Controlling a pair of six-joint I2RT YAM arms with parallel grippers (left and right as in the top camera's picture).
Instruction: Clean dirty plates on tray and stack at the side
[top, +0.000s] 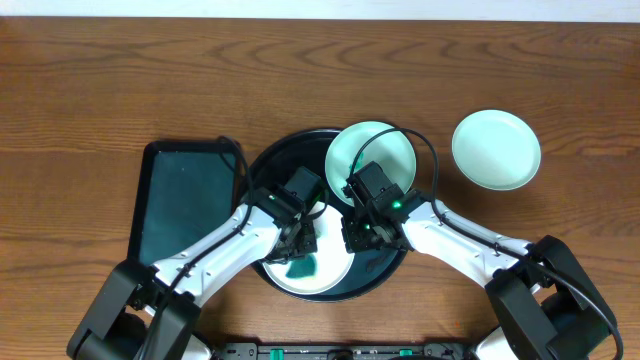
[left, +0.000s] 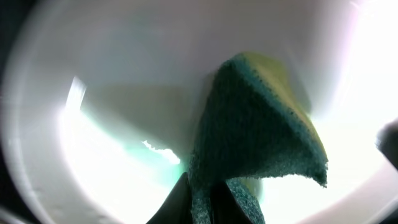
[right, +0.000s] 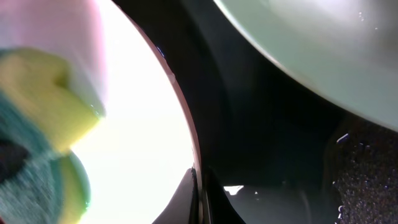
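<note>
The round black tray (top: 262, 168) holds a white plate (top: 325, 280) and a mint-green plate (top: 385, 150) tilted on its back right rim. A second mint-green plate (top: 495, 148) lies on the wooden tabletop (top: 320, 80) at the right. My left gripper (top: 300, 240) is shut on a green-and-yellow sponge (left: 261, 124) pressed on the white plate (left: 124, 93). My right gripper (top: 358, 238) is shut on the white plate's right rim (right: 186, 130); the sponge shows at the left in the right wrist view (right: 43, 106).
A smaller rectangular black tray (top: 185, 200) lies left of the round tray. The mint plate on the tray hangs over the upper right in the right wrist view (right: 323, 56). Both arms cross the table's front edge.
</note>
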